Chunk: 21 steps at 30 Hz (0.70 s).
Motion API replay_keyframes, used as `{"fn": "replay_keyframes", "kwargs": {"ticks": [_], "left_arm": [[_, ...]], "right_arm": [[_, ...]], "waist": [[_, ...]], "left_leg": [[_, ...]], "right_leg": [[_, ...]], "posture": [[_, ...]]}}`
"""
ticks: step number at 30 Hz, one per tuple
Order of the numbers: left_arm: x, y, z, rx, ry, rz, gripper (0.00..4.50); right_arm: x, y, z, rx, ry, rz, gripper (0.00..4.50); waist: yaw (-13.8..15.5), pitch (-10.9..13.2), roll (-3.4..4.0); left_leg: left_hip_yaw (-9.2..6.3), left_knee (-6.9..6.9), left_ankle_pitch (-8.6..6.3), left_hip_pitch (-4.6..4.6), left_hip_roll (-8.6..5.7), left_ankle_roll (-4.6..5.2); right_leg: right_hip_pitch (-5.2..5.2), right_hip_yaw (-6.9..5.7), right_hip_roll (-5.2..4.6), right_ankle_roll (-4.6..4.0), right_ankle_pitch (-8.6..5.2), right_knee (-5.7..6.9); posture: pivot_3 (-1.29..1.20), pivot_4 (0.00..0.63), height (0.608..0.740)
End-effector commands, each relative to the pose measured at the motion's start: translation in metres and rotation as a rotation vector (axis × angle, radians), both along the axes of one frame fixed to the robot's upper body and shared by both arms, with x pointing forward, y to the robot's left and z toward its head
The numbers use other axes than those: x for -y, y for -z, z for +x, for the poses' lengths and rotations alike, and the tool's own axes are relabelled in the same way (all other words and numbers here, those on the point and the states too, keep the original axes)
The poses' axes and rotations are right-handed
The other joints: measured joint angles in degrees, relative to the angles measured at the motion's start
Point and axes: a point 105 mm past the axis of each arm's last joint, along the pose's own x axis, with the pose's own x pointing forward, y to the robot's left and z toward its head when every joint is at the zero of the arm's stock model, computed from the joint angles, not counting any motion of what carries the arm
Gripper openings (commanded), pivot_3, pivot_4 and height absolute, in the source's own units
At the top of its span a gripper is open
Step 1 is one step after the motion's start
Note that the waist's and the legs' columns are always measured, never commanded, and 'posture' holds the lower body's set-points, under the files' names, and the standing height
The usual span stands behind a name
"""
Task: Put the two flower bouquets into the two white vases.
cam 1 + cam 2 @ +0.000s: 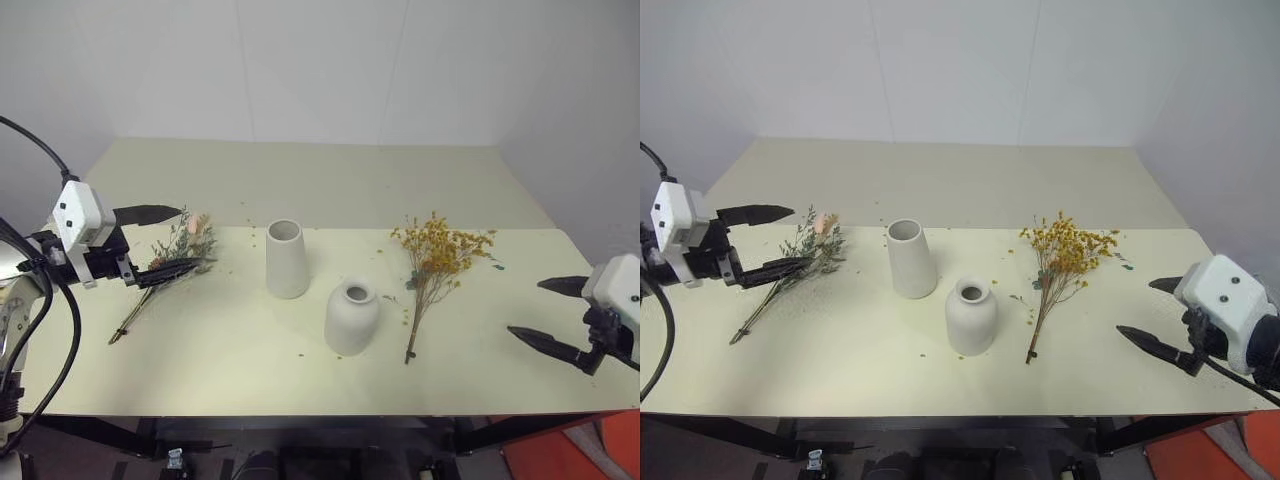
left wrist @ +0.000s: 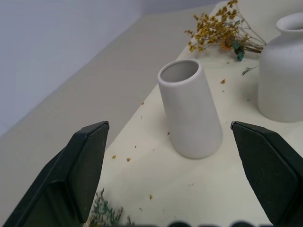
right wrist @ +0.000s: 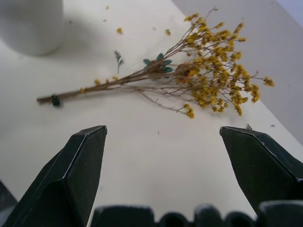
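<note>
2 vases (image 1: 287, 258) (image 1: 352, 316) mid-desk (image 1: 240, 345), 2 bouquets (image 1: 168, 262) (image 1: 436, 262) lying flat. L tool (image 1: 162, 242) & R tool (image 1: 548, 313) both spread wide, empty.

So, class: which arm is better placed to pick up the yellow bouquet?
Right. The open right gripper hangs beside the yellow bouquet; the left gripper is over the leafy one.

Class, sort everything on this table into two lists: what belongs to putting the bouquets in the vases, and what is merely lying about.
Belongs to the job:
- yellow bouquet
- grey-green bouquet with pink bloom
- tall tapered vase
- squat narrow-necked vase
- left claw and right claw, both open and empty

Just lying about:
- fallen petal crumbs scattered on the table
</note>
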Motion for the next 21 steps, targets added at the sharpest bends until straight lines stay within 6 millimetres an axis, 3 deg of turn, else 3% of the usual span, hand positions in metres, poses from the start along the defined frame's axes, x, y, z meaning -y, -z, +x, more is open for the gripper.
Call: {"fn": "replay_keyframes", "kwargs": {"ticks": [1,4,7,11,14,17,21], "left_arm": [[0.017,-0.011,-0.002,0.058,0.094,0.005,4.49],[0.030,-0.015,0.000,0.072,0.150,0.019,4.49],[0.058,-0.024,-0.003,0.068,0.260,0.027,4.49],[0.088,-0.030,-0.010,0.084,0.356,0.092,4.49],[0.105,-0.038,-0.013,0.111,0.418,0.078,4.49],[0.113,-0.041,-0.015,0.109,0.457,0.066,4.49],[0.116,-0.028,-0.013,0.065,0.471,0.142,4.49]], "right_arm": [[0.002,-0.009,0.007,-0.001,0.075,-0.032,4.50],[0.001,-0.005,0.016,-0.102,0.133,-0.004,4.50],[-0.008,0.004,0.025,-0.212,0.165,0.066,4.50],[-0.017,0.008,0.048,-0.281,0.305,0.248,4.50],[-0.023,0.021,0.064,-0.332,0.402,0.330,4.50],[-0.029,0.028,0.074,-0.338,0.436,0.368,4.50],[-0.038,0.039,0.085,-0.361,0.471,0.383,4.50]], "waist": [[0.01,0.00,0.00],[0.00,0.00,-0.01],[-0.02,-0.01,-0.02],[-0.34,-0.01,-0.03],[-0.36,-0.01,-0.03],[-0.23,-0.01,-0.02],[-0.21,0.00,-0.02]], "left_leg": [[0.00,0.00,0.00,0.00,-0.01,0.00],[0.00,0.00,0.00,0.00,-0.02,0.00],[-0.03,0.01,0.00,-0.02,-0.01,0.00],[-0.07,0.02,0.01,-0.15,-0.07,0.01],[-0.12,0.03,0.01,-0.21,-0.07,0.02],[-0.16,0.03,0.01,-0.26,-0.08,0.02],[-0.15,0.03,0.01,-0.32,-0.14,0.03]], "right_leg": [[0.00,0.00,0.00,0.00,0.00,0.00],[0.02,0.00,-0.01,-0.02,-0.01,-0.01],[0.01,0.00,0.00,-0.02,0.00,-0.01],[-0.05,0.06,0.01,0.28,0.18,-0.06],[-0.10,0.07,0.04,0.39,0.27,-0.03],[-0.16,0.04,0.06,0.38,0.28,0.00],[-0.19,0.05,0.00,0.40,0.29,-0.03]], "posture": [[0.00,0.150,0.740],[0.00,0.150,0.740],[0.00,0.150,0.740],[0.00,0.150,0.740],[0.00,0.150,0.740],[0.00,0.150,0.740],[0.00,0.150,0.740]]}}
